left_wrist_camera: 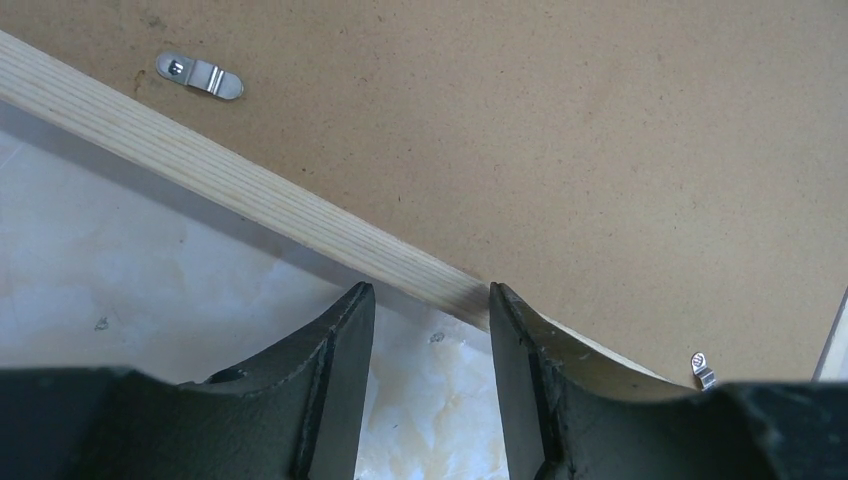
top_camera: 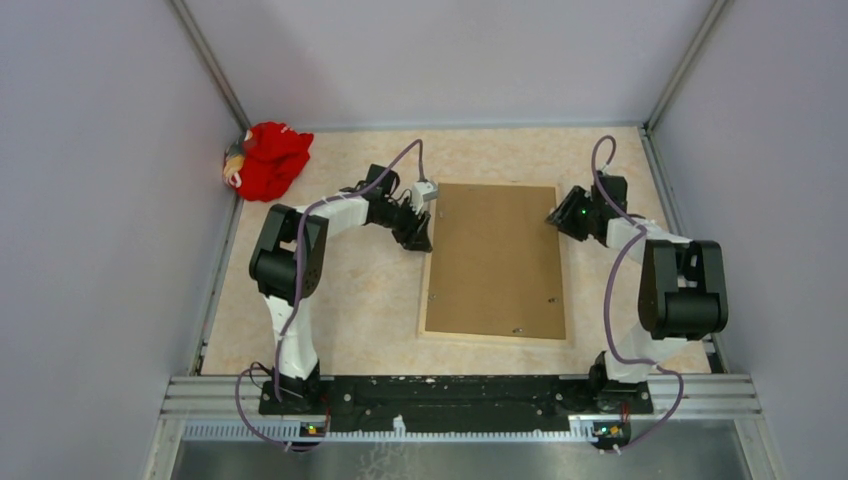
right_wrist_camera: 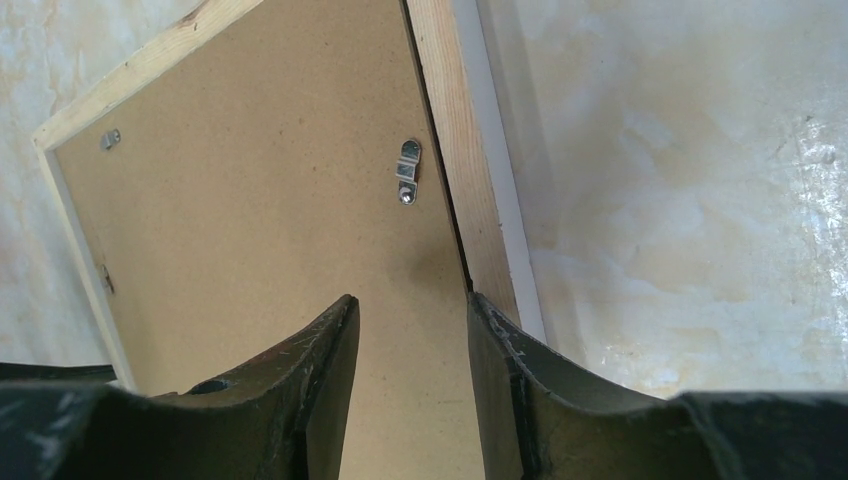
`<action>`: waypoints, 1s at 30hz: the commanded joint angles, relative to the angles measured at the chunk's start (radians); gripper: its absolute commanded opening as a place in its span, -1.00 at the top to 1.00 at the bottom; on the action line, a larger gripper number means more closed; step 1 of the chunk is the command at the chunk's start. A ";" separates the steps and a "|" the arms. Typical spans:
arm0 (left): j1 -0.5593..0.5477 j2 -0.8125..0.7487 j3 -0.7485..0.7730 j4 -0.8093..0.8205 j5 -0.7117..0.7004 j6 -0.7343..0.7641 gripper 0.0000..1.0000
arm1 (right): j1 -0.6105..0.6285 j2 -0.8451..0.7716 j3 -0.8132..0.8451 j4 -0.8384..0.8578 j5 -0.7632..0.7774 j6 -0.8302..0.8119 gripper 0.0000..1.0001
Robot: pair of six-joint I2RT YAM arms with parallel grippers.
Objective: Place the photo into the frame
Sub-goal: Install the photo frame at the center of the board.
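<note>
Two arms flank the frame [left_wrist_camera: 250, 195], face down at the centre of the worktop [top_camera: 350, 290] with its backing board [top_camera: 495, 260] seated — the left end effector [left_wrist_camera: 430, 300] and right end effector [right_wrist_camera: 410, 300], jaws apart, are at opposite rails, seemingly to steady it. The photo is out of sight.

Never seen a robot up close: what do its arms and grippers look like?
Both the left arm and right arm have white links, chunky black joints and a looping purple cable. The left gripper and right gripper each end in two black, tapered, scuffed fingers.
</note>
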 commanded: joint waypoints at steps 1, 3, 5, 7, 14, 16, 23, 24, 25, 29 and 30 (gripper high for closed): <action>0.009 0.001 0.029 -0.017 0.004 0.028 -0.05 | 0.041 -0.007 0.030 -0.095 0.008 -0.017 0.08; 0.022 -0.014 0.034 -0.026 0.007 0.029 -0.05 | 0.046 -0.042 0.047 -0.146 0.059 -0.046 0.02; 0.038 -0.034 0.044 -0.043 0.009 0.036 -0.07 | 0.058 -0.084 0.057 -0.192 0.118 -0.075 -0.04; 0.052 -0.058 0.061 -0.064 0.009 0.044 -0.09 | 0.072 -0.121 0.052 -0.223 0.154 -0.096 -0.08; 0.053 -0.113 0.065 -0.108 0.004 0.063 -0.13 | 0.128 -0.212 -0.003 -0.275 0.228 -0.115 0.17; 0.053 -0.112 0.047 -0.116 -0.001 0.073 -0.13 | 0.149 -0.235 -0.017 -0.282 0.234 -0.116 0.33; 0.049 -0.157 -0.043 -0.130 0.041 0.035 -0.14 | 0.349 -0.331 -0.104 -0.162 0.116 -0.014 0.22; 0.049 -0.161 -0.049 -0.134 0.042 0.024 -0.13 | 0.385 -0.338 -0.115 -0.121 0.090 0.015 0.19; 0.048 -0.161 -0.051 -0.149 0.047 0.017 -0.13 | 0.419 -0.345 -0.132 -0.074 0.078 0.045 0.18; 0.048 -0.165 -0.068 -0.184 0.102 -0.026 -0.11 | 0.539 -0.328 -0.183 0.086 0.019 0.144 0.15; 0.045 -0.167 -0.079 -0.183 0.111 -0.038 -0.11 | 0.576 -0.321 -0.195 0.117 0.024 0.159 0.14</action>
